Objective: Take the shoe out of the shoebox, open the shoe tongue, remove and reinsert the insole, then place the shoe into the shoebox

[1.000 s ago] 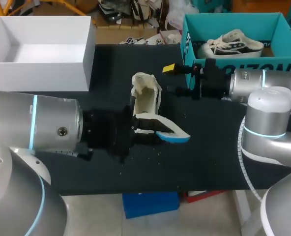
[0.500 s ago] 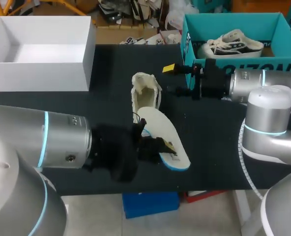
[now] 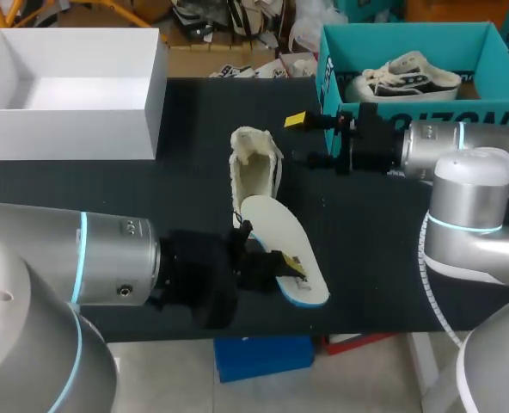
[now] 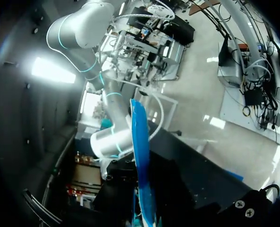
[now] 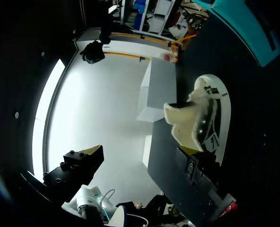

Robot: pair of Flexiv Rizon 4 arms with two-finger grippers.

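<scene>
black table (image 3: 177, 120) is filling the middle of the head view, from the left edge to the right one. an open white box (image 3: 65, 95) is sitting at the upper left of the frame. the teal shoebox (image 3: 495, 52) is standing at the upper right, and a second shoe (image 3: 405, 77) with dark stripes is lying inside it.

the cream shoe (image 3: 254, 163) is standing on the table at the centre of the frame, outside the shoebox, with its opening turned up toward the camera. the insole (image 3: 285, 249) is out of the shoe. it is lying slanted just below the shoe, going toward the lower right, with its white side up and a blue edge showing at its lower end. its upper end is reaching the lower end of the shoe, but i cannot tell if they are touching.

the left gripper (image 3: 276, 267) is coming in from the left of the frame and is gripping the insole at its lower part; one yellow tip is pressing on the white top side. in the left wrist view the insole (image 4: 140, 156) is showing edge-on as a thin blue strip running straight ahead of this gripper.

the right gripper (image 3: 304, 139) is coming in from the right and is hanging just beside the right side of the shoe. its fingers are standing wide apart and are holding nothing. in the right wrist view the shoe (image 5: 196, 120) is lying ahead of these spread fingers.
</scene>
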